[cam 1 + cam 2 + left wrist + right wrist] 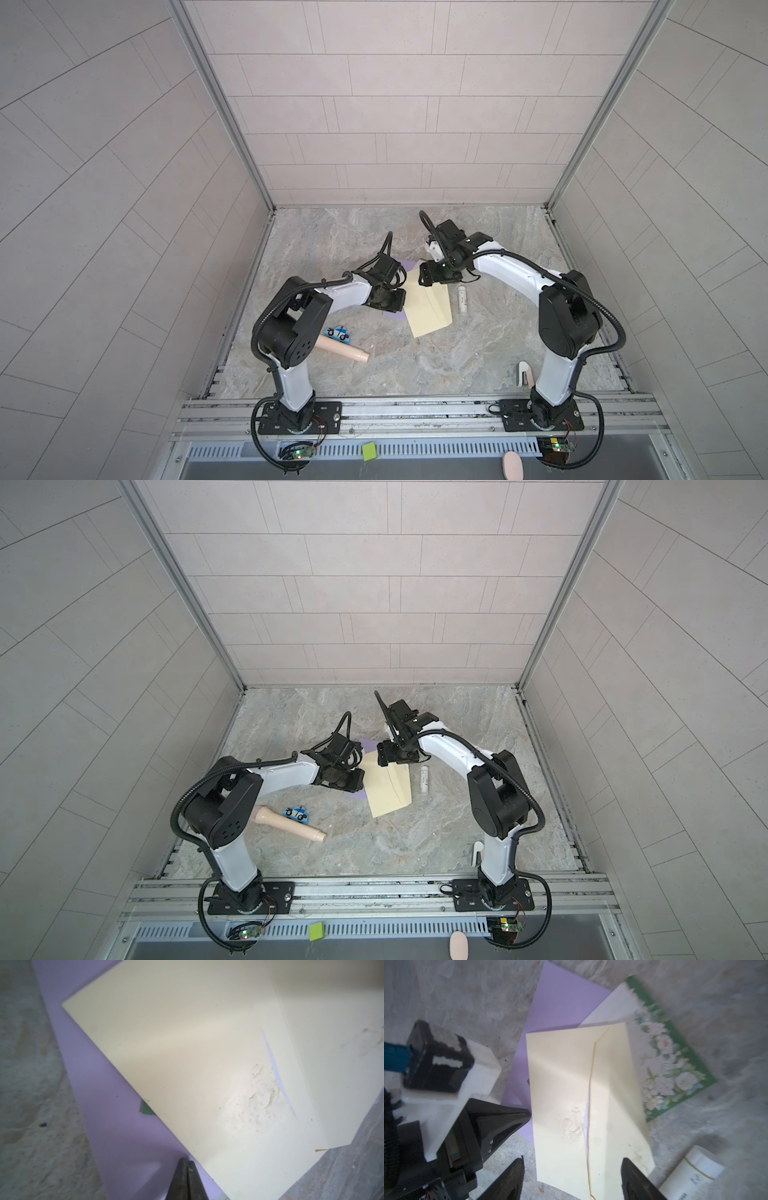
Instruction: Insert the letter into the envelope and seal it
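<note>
The cream envelope [428, 311] [388, 791] [207, 1053] [560, 1084] lies flat mid-table, flap folded down, with rough white patches near the flap's edge. A thin purple sliver shows along that edge. The letter, a purple sheet [405, 264] [368, 744] [116, 1126] [560, 1001], lies under the envelope and sticks out on its left side. My left gripper [399, 305] [359, 785] [186, 1160] is shut, its tips on the purple sheet right beside the envelope's edge. My right gripper [428, 278] [384, 756] [573, 1167] hangs open over the envelope's far end, its fingers [517, 1178] set narrower than the envelope.
A green floral card [670, 1053] lies partly under the envelope. A white glue stick [462, 299] [424, 779] [695, 1172] lies just right of it. A toy car tile [337, 332] and a beige cylinder [340, 350] lie front left; a white tool [524, 373] stands by the right arm's base.
</note>
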### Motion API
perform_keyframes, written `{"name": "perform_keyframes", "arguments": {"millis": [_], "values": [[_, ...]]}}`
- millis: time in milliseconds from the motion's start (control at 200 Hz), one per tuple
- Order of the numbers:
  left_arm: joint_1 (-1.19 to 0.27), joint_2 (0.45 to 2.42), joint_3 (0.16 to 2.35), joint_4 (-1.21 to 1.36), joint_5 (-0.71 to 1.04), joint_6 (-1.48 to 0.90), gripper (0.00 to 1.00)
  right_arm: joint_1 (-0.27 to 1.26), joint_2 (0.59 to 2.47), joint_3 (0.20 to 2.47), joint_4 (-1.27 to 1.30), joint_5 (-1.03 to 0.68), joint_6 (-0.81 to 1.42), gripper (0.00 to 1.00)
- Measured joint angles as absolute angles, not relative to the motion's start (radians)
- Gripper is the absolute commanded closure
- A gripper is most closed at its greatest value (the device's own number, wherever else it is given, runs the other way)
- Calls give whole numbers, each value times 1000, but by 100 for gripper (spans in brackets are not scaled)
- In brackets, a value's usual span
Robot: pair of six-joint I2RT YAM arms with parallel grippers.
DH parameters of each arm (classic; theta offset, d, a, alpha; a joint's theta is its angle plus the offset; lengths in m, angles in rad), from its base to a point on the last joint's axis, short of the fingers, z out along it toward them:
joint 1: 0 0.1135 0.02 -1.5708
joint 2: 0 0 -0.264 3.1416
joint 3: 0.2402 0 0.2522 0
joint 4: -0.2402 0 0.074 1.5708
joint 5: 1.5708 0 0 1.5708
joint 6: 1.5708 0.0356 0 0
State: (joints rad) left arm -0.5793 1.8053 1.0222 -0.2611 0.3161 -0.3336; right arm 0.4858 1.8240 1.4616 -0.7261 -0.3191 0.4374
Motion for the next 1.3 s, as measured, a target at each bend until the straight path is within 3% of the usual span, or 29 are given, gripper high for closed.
{"name": "perform_keyframes", "arguments": {"millis": [170, 265, 430, 560, 786, 1031, 1196, 1301], "values": [[-579, 1798, 1097, -319, 303, -291, 66, 363, 1792, 1380, -721, -238, 504, 26], [-579, 1778, 1140, -332, 305, -283, 59, 313, 1794, 1323, -715, -232, 527, 27], [-579, 1748, 1188, -319, 331, -296, 56, 308, 1813, 1251, -682, -262, 553, 34], [-596, 1743, 1190, -316, 351, -301, 55, 310, 1856, 1234, -654, -282, 567, 44], [-663, 1743, 1190, -319, 364, -289, 49, 305, 1871, 1225, -632, -280, 593, 80], [-733, 1757, 1219, -307, 400, -285, 37, 260, 1839, 1205, -606, -324, 644, 88], [-747, 1785, 1250, -222, 453, -344, 24, 226, 1721, 1193, -576, -410, 704, 89], [-747, 1806, 1274, -173, 488, -374, 21, 224, 1655, 1201, -545, -467, 739, 90]]}}
